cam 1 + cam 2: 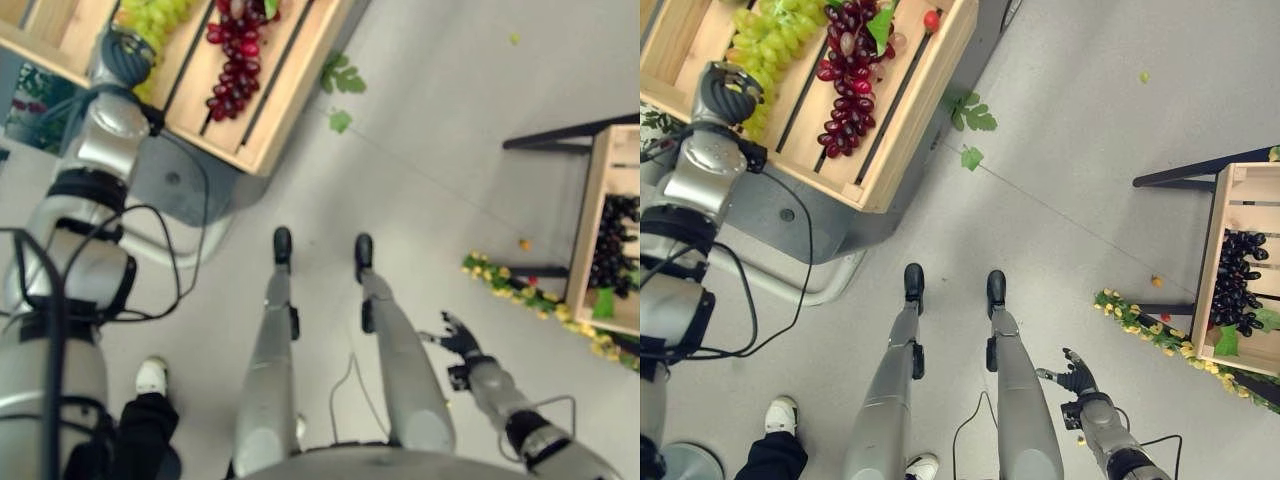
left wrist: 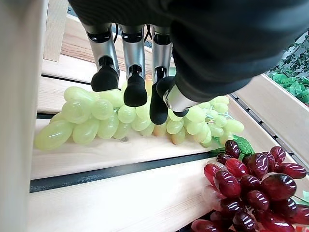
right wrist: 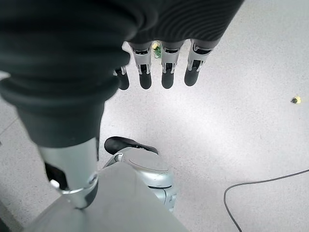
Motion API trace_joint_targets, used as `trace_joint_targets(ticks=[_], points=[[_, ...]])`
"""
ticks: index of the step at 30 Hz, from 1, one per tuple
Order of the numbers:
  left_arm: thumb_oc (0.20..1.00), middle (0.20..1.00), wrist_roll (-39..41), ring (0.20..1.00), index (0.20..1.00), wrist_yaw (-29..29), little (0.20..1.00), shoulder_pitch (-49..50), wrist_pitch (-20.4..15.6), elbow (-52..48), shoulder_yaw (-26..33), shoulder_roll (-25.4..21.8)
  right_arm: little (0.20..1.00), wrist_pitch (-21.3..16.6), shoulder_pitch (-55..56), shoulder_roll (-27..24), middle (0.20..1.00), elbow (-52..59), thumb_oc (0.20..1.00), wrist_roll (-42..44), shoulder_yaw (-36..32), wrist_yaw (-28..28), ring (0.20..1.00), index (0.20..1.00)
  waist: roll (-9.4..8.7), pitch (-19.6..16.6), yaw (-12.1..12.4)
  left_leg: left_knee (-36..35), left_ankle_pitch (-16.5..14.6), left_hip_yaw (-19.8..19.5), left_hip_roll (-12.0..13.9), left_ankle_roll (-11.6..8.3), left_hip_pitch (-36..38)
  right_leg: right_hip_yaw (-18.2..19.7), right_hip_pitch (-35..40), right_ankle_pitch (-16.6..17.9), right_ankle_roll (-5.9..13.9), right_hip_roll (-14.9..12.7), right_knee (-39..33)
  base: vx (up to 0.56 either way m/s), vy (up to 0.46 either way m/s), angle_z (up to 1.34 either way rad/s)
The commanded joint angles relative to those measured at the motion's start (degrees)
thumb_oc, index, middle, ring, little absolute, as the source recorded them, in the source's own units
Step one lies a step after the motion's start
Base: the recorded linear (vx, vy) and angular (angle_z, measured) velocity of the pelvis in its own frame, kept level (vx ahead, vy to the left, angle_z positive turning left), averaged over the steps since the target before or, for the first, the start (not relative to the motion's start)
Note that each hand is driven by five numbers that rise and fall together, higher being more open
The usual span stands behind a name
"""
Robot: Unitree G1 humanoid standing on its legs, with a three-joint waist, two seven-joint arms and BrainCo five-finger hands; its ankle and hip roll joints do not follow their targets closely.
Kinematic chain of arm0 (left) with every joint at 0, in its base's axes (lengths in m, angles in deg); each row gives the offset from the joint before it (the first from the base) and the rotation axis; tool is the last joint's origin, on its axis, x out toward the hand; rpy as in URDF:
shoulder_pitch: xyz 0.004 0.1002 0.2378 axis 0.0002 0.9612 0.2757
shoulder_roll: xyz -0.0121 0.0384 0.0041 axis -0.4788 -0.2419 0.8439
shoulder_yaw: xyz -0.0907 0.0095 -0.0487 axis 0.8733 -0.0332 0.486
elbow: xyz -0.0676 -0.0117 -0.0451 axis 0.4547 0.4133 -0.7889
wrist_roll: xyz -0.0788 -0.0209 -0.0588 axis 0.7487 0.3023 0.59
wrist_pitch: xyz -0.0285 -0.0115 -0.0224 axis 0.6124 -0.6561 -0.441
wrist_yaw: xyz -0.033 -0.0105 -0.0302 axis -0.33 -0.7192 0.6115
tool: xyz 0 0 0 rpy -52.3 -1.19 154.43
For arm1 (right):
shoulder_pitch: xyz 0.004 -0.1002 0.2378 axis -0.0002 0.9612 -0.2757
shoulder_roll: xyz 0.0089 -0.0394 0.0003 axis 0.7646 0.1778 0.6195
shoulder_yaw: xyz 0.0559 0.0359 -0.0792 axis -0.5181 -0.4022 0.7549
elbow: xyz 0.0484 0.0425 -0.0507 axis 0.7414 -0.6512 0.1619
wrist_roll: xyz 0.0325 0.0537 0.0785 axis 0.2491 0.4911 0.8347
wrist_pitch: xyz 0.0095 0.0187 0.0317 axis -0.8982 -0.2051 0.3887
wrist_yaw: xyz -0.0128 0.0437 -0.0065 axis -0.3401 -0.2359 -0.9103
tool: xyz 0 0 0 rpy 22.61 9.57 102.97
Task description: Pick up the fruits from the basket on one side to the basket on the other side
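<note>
Left hand [image 2: 145, 72] is hanging over the green grapes [image 2: 120, 116] in the left crate [image 1: 910, 120]. Fingers are curled and nearly closed, dark tips just above or barely touching the top berries; contact is not resolvable. Thumb is closed in against the fingertips, over the bunch. Nothing is held yet.

Green grapes are lying on the crate's slats, with the red grapes [image 2: 251, 183] beside them, apart from the hand. Right crate [image 1: 1230, 260] is standing well apart across the floor, already holding dark grapes [image 1: 1232, 280].

Right hand [image 1: 1072, 378] is hanging low by the robot's side, fingers relaxed and open, empty.

Handling judgement: the bunch is looking light, lumpy and loose, berries smooth and likely slippery, the cluster flopping rather than staying stiff. A squeeze on single berries is likely to pop them off or let them slide. Better hold: fingers curling round the thick middle of the bunch, thumb opposing, or near the stem end, which is not discernible here.
</note>
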Motion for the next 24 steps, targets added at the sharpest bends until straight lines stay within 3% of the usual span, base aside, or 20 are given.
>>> trace_joint_targets(ticks=[1, 3, 4, 5, 17, 24], points=[[0.2, 0.2, 3.9, 0.2, 0.2, 3.2, 0.2, 2.6, 3.5, 9.3, 0.6, 0.0, 1.0, -1.1, 5.0, 1.1, 1.0, 4.0, 1.0, 1.3, -1.0, 0.3, 1.0, 1.0, -8.15, 1.8, -0.6, 2.8, -6.5, 2.0, -5.4, 2.27, -0.2, 3.7, 3.7, 8.6, 4.62, -1.3, -14.2, 0.0, 0.0, 0.0], [0.216, 0.216, 3.9, 0.216, 0.216, 3.4, 0.216, 3.0, 3.5, 9.0, 0.9, 0.3, 1.0, -1.1, 5.3, 1.1, 1.0, 4.0, 1.0, 1.3, -1.1, 0.4, 1.0, 1.0, -8.22, 1.7, -0.6, 2.8, -6.4, 2.0, -5.4, 2.26, -0.1, 3.7, 3.6, 8.7, 4.6, -1.3, -14.1, 0.0, 0.0, 0.0], [0.52, 0.52, 4.0, 0.52, 0.52, 3.4, 0.52, 3.1, 3.4, 8.9, 1.0, 0.4, 1.0, -1.1, 5.3, 1.1, 1.0, 4.1, 1.0, 1.3, -1.1, 0.3, 1.0, 1.0, -8.23, 1.7, -0.6, 2.8, -6.4, 2.0, -5.4, 2.25, -0.1, 3.7, 3.6, 8.7, 4.59, -1.3, -14.1, 0.0, 0.0, 0.0], [1.0, 1.0, 4.2, 1.0, 1.0, 3.8, 1.0, 3.2, 3.1, 8.4, 1.2, 0.5, 1.0, -1.1, 5.4, 1.1, 1.0, 4.1, 1.0, 1.3, -1.2, 0.4, 1.0, 1.0, -8.25, 1.7, -0.6, 2.8, -6.4, 2.0, -5.4, 2.25, -0.1, 3.7, 3.7, 8.7, 4.59, -1.3, -14.0, 0.0, 0.0, 0.0], [1.0, 1.0, 6.5, 1.0, 1.0, 6.9, 1.0, 9.2, 0.0, -4.1, 4.3, -0.4, 1.0, -1.5, 6.4, 1.3, 1.0, 6.7, 1.0, 0.8, -1.9, 1.0, 1.0, 1.0, -6.95, 1.8, 0.5, 2.8, -6.3, 1.8, -5.5, 1.97, 0.7, 2.9, 3.9, 7.8, 3.97, -0.9, -12.5, 0.0, -0.027, 0.01], [1.0, 1.0, 11.3, 1.0, 1.0, 7.1, 1.0, 19.2, -3.9, -22.5, 10.1, -1.3, 1.0, -1.0, 7.0, 1.1, 1.0, 6.8, 1.0, -0.1, -3.9, 1.5, 1.0, 1.0, -6.27, 1.7, 2.0, 1.2, -4.9, 0.3, -4.8, 1.24, 3.0, 1.3, 5.9, 7.1, 3.08, 0.1, -12.6, -0.02, -0.107, 0.0]])
